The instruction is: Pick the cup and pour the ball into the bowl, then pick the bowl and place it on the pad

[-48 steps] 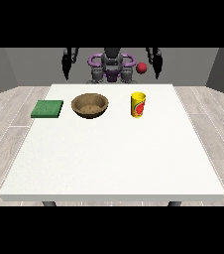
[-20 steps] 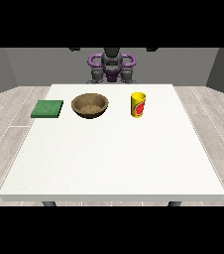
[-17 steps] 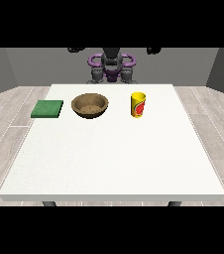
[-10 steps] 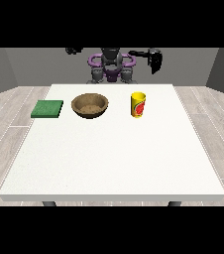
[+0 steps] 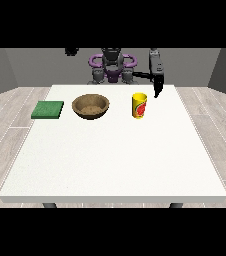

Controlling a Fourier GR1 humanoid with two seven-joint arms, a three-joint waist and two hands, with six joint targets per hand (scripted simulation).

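Yellow cup [image 5: 139,105] (red label, unreadable)

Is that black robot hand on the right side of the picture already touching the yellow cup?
Apart. In the front view, the robot hand hangs above and to the right of the yellow cup, with white table showing between them.

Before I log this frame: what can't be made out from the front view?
- Ball: hidden inside the yellow cup; its wall blocks the view.
- Hand at the view's right: finger pose too small to read.
- Hand at the view's left: cut off at the top of the scene.
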